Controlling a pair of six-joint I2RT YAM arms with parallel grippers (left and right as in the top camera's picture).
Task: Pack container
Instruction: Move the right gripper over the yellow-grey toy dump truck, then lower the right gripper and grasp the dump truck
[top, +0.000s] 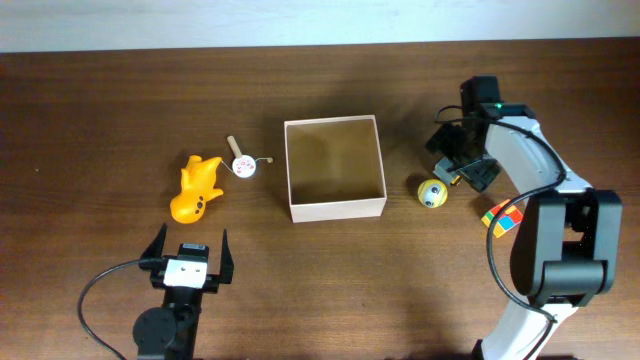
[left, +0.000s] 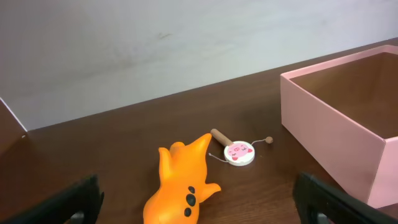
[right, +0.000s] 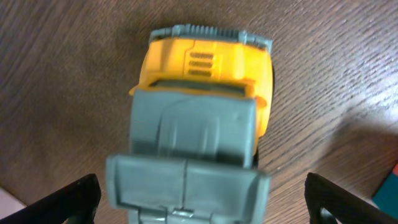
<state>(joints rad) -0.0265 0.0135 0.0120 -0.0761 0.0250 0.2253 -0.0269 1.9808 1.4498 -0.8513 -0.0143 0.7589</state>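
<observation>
Brown wood-grain table (top: 90, 110) carries the square, shallow, open-topped cardboard box (top: 337, 209), light pink outside and tan inside, near its middle, between the two arms. To its left lie an orange plastic animal toy (top: 197, 187) and, just beside that, a small round white rattle drum with a wooden handle (top: 243, 165). To the box's right sit a yellow ball with a face (top: 432, 193) and, farther out, a multicoloured puzzle cube (top: 503, 218). With jaws spread wide and nothing between them, the left gripper (top: 190, 243) rests near the orange toy. The right gripper (top: 462, 162), released too, hangs over a yellow and grey toy truck (right: 208, 68), fingers (right: 62, 202) apart from it.
</observation>
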